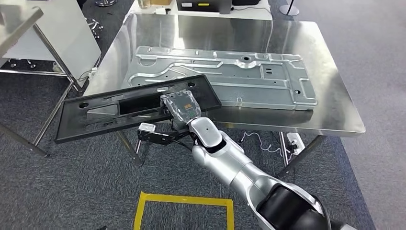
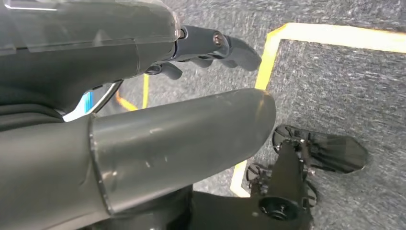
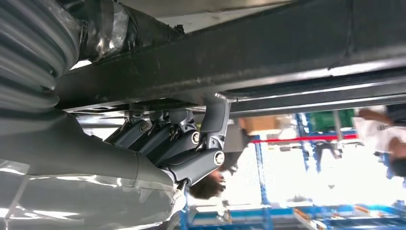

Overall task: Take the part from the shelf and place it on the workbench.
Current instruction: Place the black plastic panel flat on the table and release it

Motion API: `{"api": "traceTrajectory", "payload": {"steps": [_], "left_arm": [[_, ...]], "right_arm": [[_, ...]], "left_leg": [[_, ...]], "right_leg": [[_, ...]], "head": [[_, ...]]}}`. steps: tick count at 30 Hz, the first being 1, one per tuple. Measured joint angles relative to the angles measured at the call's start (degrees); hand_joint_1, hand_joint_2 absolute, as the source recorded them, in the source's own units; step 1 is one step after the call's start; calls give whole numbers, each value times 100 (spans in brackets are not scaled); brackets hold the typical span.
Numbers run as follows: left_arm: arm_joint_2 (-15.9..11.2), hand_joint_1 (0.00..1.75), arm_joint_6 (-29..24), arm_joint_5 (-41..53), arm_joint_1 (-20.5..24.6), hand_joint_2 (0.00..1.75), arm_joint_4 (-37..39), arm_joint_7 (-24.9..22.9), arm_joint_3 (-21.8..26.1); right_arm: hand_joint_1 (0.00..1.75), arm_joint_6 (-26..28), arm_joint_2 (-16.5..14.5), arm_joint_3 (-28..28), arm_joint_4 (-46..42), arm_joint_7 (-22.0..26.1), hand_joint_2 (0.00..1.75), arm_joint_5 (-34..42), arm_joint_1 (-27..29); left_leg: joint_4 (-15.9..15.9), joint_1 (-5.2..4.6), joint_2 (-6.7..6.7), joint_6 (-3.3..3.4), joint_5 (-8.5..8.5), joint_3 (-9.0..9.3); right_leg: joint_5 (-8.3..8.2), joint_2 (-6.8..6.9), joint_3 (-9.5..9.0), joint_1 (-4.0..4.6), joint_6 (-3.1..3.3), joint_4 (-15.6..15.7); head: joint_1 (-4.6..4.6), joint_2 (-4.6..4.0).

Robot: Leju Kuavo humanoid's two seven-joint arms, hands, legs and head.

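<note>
The part is a long black plastic panel (image 1: 110, 112). Its far end is in the air above the steel workbench (image 1: 335, 110) and its near-left end overhangs the bench's front corner. My right hand (image 1: 179, 108) grips the panel nearer its right end from the front edge. In the right wrist view the dark fingers (image 3: 191, 148) curl up under the black panel (image 3: 268, 52). My left hand (image 2: 158, 139) hangs over the carpet, thumb and fingers apart and nothing in it.
A large stamped silver metal sheet (image 1: 225, 76) lies across the workbench just behind the black panel. Another steel table (image 1: 19, 21) and a white cabinet (image 1: 62, 28) stand at the left. A yellow tape square (image 1: 184, 201) marks the carpet. A person (image 3: 383, 134) stands far off.
</note>
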State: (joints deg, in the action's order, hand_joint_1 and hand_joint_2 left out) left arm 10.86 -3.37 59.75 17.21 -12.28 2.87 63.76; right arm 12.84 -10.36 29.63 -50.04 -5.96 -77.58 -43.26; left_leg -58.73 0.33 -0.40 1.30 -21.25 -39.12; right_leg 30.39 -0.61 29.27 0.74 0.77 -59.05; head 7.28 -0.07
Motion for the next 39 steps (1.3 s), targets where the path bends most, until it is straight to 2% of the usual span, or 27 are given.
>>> {"api": "traceTrajectory", "payload": {"steps": [1, 3, 4, 6, 7, 8, 9, 10, 11, 12, 13, 16, 18, 21, 22, 23, 24, 25, 27, 28, 29, 32, 34, 36, 37, 38, 39], "left_arm": [[2, 0, -1, -15, 30, 0, -2, -7, 7], [3, 0, -1, -33, 72, 0, -5, -9, 17], [1, 0, -1, -39, 83, 0, -7, -9, 23], [-2, 0, -2, -41, 90, 0, -9, -9, 41], [-2, 0, -2, -41, 85, 0, -9, -9, 52], [-1, 0, -1, -41, 80, 0, -9, -9, 63], [1, 0, -1, -42, 77, 0, -9, -9, 73], [3, 0, 0, -44, 75, 0, -9, -9, 82], [6, 0, 0, -48, 77, 0, -9, -9, 92], [7, 0, -2, -53, 82, 0, -9, -5, 100], [7, 0, -5, -62, 88, 0, -10, -1, 105], [3, 0, -24, -136, 93, 0, -13, 40, 114], [-5, 0, -35, -192, 96, 0, -14, 77, 122], [-18, 0, -47, -288, 76, 0, -14, 118, 147], [-27, 0, -49, -323, 52, 0, -14, 133, 158], [-42, 0, -51, -358, 23, 0, -14, 150, 174], [-62, 0, -51, -392, -7, 0, -14, 166, 196], [-86, 0, -47, -427, -34, 0, -14, 185, 220], [-142, 0, -33, -495, -86, 0, -15, 216, 268], [-165, 0, -25, -526, -105, 0, -16, 232, 287], [-181, 0, -19, -550, -120, 0, -16, 244, 302], [-212, 0, -9, -601, -126, 0, -23, 273, 337], [-234, 0, -4, -644, -116, 0, -27, 291, 360], [-255, 0, -1, -697, -118, 0, -34, 314, 386], [-265, 0, 2, -726, -130, 0, -38, 327, 397], [-272, 0, 3, -751, -150, 0, -40, 341, 403], [-277, 0, 4, -775, -172, 0, -42, 358, 409]], "right_arm": [[175, 1, -34, 10, 12, -3, 175, 16, -29], [175, 2, -73, 21, 38, -4, 175, 33, -104], [175, 2, -76, 21, 56, -4, 175, 38, -131], [175, 1, -77, 21, 102, -9, 175, 40, -153], [175, 1, -77, 21, 124, -10, 175, 40, -148], [175, 1, -77, 21, 145, -12, 175, 40, -146], [175, 1, -77, 21, 162, -10, 175, 40, -148], [175, 2, -77, 21, 175, -10, 175, 40, -151], [175, 4, -76, 21, 192, -12, 175, 44, -158], [175, 5, -77, 21, 210, -16, 175, 51, -165], [175, 7, -77, 22, 226, -25, 175, 64, -170], [175, 8, -66, 23, 239, -117, 175, 136, -219], [175, 5, -42, 23, 233, -173, 175, 189, -299], [175, 0, 47, 20, 230, -239, 175, 282, -374], [175, 2, 99, 15, 230, -259, 175, 314, -365], [175, 5, 163, 4, 230, -275, 175, 343, -350], [175, 10, 230, -10, 230, -285, 175, 376, -332], [175, 19, 295, -32, 230, -284, 175, 407, -314], [175, 59, 428, -94, 247, -250, 175, 462, -267], [175, 85, 495, -132, 261, -223, 175, 486, -240], [175, 108, 551, -171, 276, -200, 175, 500, -214], [175, 147, 658, -296, 292, -140, 175, 519, -183], [175, 170, 709, -377, 304, -97, 175, 526, -177], [175, 183, 757, -445, 336, -77, 175, 531, -138], [175, 184, 783, -476, 359, -73, 175, 531, -103], [175, 184, 806, -500, 384, -66, 175, 529, -67], [175, 186, 829, -526, 406, -56, 175, 527, -37]], "left_leg": [[35, 16, -1, 29, -24, 58], [105, 47, -4, 73, -90, 210], [119, 49, -7, 86, -139, 276], [127, 58, -19, 88, -260, 416], [125, 63, -28, 81, -329, 496], [122, 69, -38, 69, -401, 586], [119, 76, -44, 54, -478, 686], [121, 82, -48, 34, -556, 771], [110, 86, -49, 5, -631, 856], [112, 86, -52, -34, -697, 911], [129, 87, -55, -75, -752, 944], [107, 97, -51, -195, -800, 1060], [-218, 109, -29, -236, -851, 967], [-1228, 108, -6, -244, -1199, 286], [-1429, 104, -6, -243, -1321, 69], [-1457, 99, -6, -239, -1361, -79], [-1291, 93, -5, -226, -1260, -141], [-974, 85, -5, -199, -1005, -146], [-277, 51, -4, -128, -262, -115], [-78, 33, -8, -93, -5, -99], [8, 14, -10, -63, 117, -93], [80, 19, -5, 18, 43, 35], [163, 44, 2, 66, -2, 167], [187, 46, -1, 91, -79, 274], [188, 46, -10, 89, -129, 334], [184, 47, -21, 85, -182, 397], [177, 48, -32, 77, -237, 463]], "right_leg": [[-51, 2, 58, -2, -33, -135], [-85, 15, 392, -23, -106, -683], [-2, 22, 620, -47, -139, -1010], [329, 30, 1072, -100, -193, -1506], [438, 32, 1205, -124, -215, -1548], [418, 36, 1259, -142, -232, -1418], [236, 42, 1237, -155, -242, -1126], [-113, 52, 1168, -160, -238, -732], [-469, 59, 1107, -150, -218, -367], [-730, 63, 1055, -131, -183, -110], [-887, 64, 1028, -108, -144, 22], [-808, 48, 885, -87, 4, 82], [-711, 35, 716, -101, 93, 119], [-529, 22, 500, -91, 145, 132], [-458, 15, 419, -83, 146, 132], [-380, 8, 325, -75, 144, 131], [-300, 2, 222, -69, 138, 131], [-214, -3, 112, -64, 128, 131], [-48, -17, -57, -43, 87, 119], [19, -24, -102, -37, 51, 119], [61, -30, -127, -36, 13, 117], [21, -24, -55, -57, -92, -59], [35, -7, 286, -80, -170, -602], [281, 3, 764, -116, -239, -1243], [410, 6, 960, -136, -258, -1430], [444, 12, 1080, -151, -262, -1459], [330, 19, 1123, -162, -260, -1318]], "head": [[1, 0], [3, 0], [4, 0], [4, 0], [3, 0], [4, 0], [5, 0], [5, 0], [2, 0], [-1, 0], [-4, 0], [-6, 0], [-6, 0], [-8, 0], [-8, 0], [-8, 0], [-8, 0], [-8, 0], [-7, 0], [-5, 0], [-5, 0], [-6, 0], [-4, 0], [-4, 0], [-4, 0], [-3, 0], [-3, 0]]}}
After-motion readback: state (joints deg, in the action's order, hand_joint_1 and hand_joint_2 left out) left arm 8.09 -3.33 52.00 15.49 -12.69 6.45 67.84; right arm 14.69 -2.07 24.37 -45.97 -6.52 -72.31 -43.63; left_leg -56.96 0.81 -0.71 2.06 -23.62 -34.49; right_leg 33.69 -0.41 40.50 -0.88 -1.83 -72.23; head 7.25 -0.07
